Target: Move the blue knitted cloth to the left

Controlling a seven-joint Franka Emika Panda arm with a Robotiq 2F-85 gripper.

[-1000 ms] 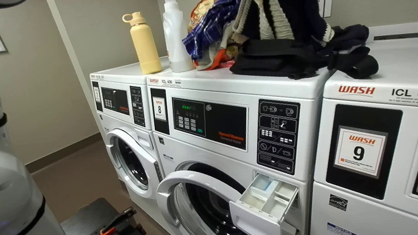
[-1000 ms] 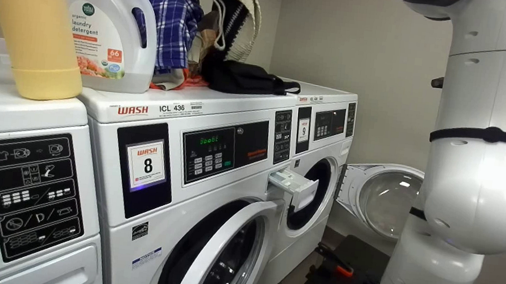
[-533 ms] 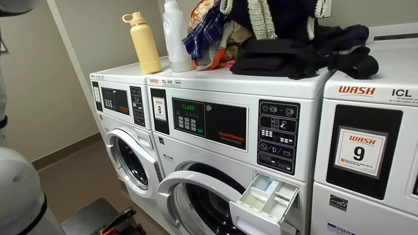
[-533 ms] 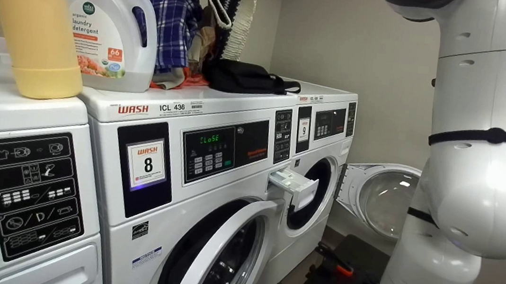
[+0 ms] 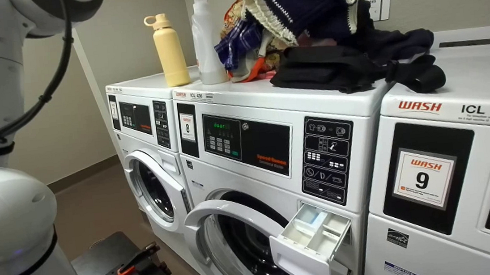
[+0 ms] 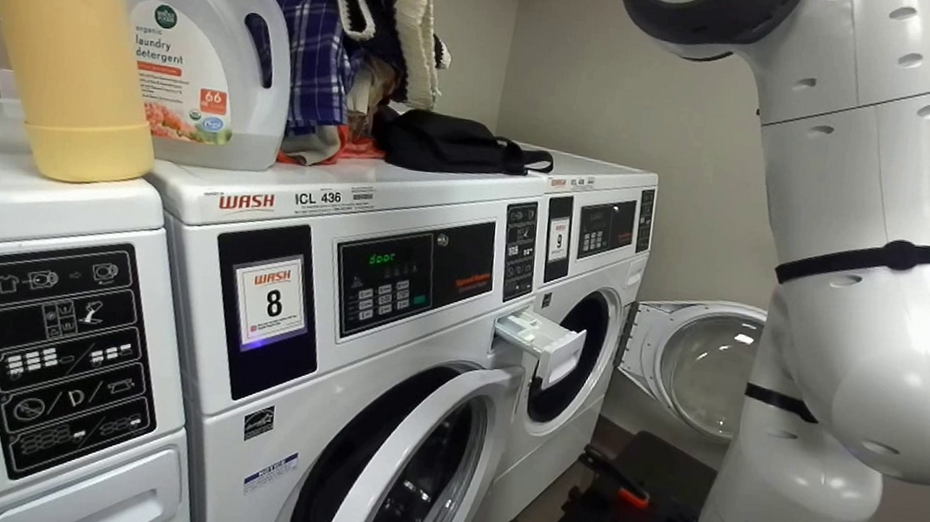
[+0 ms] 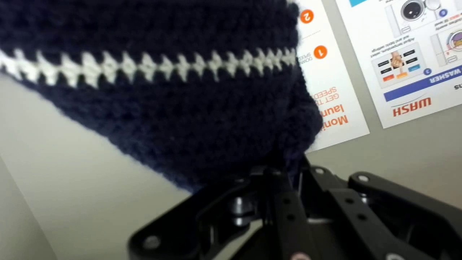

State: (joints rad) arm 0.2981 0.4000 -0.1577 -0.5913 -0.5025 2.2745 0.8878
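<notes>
Across the middle of both exterior views stands the washer marked 8 (image 5: pixel 267 184), with my arm (image 6: pixel 865 210) at the right of an exterior view. Above that washer, upper right of centre in an exterior view, hangs the blue knitted cloth (image 5: pixel 304 6), cut off by the frame's top. Its lower part crosses the black bag (image 5: pixel 324 71) and plaid cloth (image 5: pixel 238 44); touching or merely overlapping, I can't tell. If touching, my pull left could drag them along. The detergent bottle (image 5: pixel 207 47) and yellow bottle (image 5: pixel 170 52) stand upper left of centre, so a low hem swinging left could topple either. Below centre in the wrist view, the gripper (image 7: pixel 293 173), jaws closed, pinches a fold of the blue knitted cloth; that small bite could slip if the hem snags.
</notes>
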